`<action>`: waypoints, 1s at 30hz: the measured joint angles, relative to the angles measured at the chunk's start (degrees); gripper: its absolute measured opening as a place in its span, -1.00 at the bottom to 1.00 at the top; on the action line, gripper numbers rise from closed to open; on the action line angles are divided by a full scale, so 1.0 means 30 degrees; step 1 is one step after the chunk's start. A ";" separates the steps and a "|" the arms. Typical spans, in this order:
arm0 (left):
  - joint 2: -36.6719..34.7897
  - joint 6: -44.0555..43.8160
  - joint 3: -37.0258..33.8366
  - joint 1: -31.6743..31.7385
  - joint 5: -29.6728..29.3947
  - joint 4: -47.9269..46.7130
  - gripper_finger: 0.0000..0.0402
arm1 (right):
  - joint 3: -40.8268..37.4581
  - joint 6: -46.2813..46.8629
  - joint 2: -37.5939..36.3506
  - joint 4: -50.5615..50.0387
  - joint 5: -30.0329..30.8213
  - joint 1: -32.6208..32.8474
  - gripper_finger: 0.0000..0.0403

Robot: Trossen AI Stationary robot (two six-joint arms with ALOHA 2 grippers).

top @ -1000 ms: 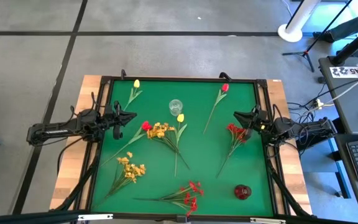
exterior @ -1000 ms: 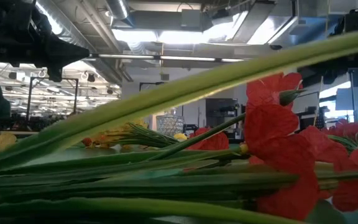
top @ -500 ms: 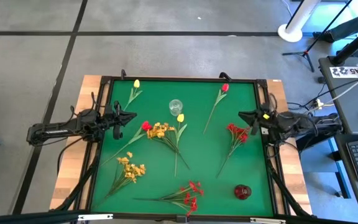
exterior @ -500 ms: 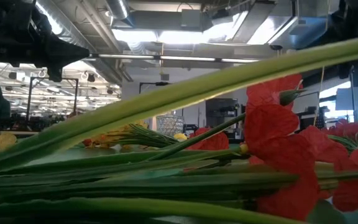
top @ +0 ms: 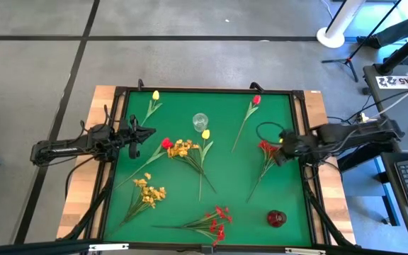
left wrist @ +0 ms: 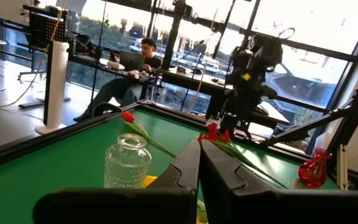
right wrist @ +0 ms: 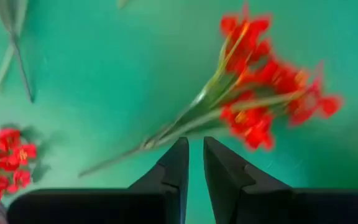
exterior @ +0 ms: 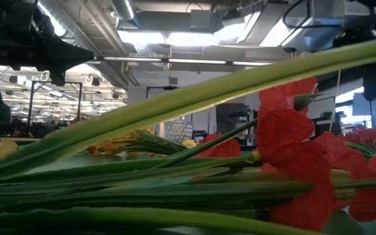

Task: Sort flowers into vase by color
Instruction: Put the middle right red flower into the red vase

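Artificial flowers lie flat on the green mat [top: 225, 177]. There is a yellow tulip [top: 156, 95], a red tulip [top: 256, 100], a red tulip [top: 166, 143], a yellow tulip [top: 205, 134], two yellow sprays [top: 183, 149] [top: 149, 191] and two red sprays [top: 269, 150] [top: 218, 223]. A clear glass vase [top: 200, 120] stands at the far middle and a red vase [top: 275, 217] at the near right. My right gripper [top: 279, 147] is part open and points down above the right red spray [right wrist: 260, 93], apart from it. My left gripper [top: 149, 132] is shut and empty at the left.
A black frame [top: 204, 91] rims the mat. The near red spray [exterior: 292, 130] fills the low view. In the left wrist view the glass vase [left wrist: 128, 163] stands close ahead, with the red vase [left wrist: 312, 169] and my right arm [left wrist: 253, 68] beyond. A person sits in the room behind.
My right arm has brought its gripper a little toward the table's near edge and lower. Its gripper has tipped from level to pointing down over the right red spray. The flowers have stayed where they were.
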 joint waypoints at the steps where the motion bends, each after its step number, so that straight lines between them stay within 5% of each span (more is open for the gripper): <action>1: 0.0000 -0.0007 0.0000 0.0007 0.0000 0.0000 -0.98 | 0.0000 0.0156 0.0456 0.0083 -0.0385 0.0000 -0.71; 7: 0.0000 -0.0004 0.0005 0.0000 0.0000 0.0000 -0.98 | 0.0000 0.1072 0.2793 0.1225 -0.1090 0.0000 -0.36; 18: 0.0000 -0.0007 0.0007 0.0000 -0.0007 0.0000 -0.98 | -0.0688 0.7382 0.5411 0.1186 -0.0690 0.0000 0.38; 30: 0.0000 -0.0006 0.0005 0.0001 -0.0002 0.0000 -0.98 | -0.4225 1.0410 0.5631 0.6275 -0.0593 -0.0022 0.45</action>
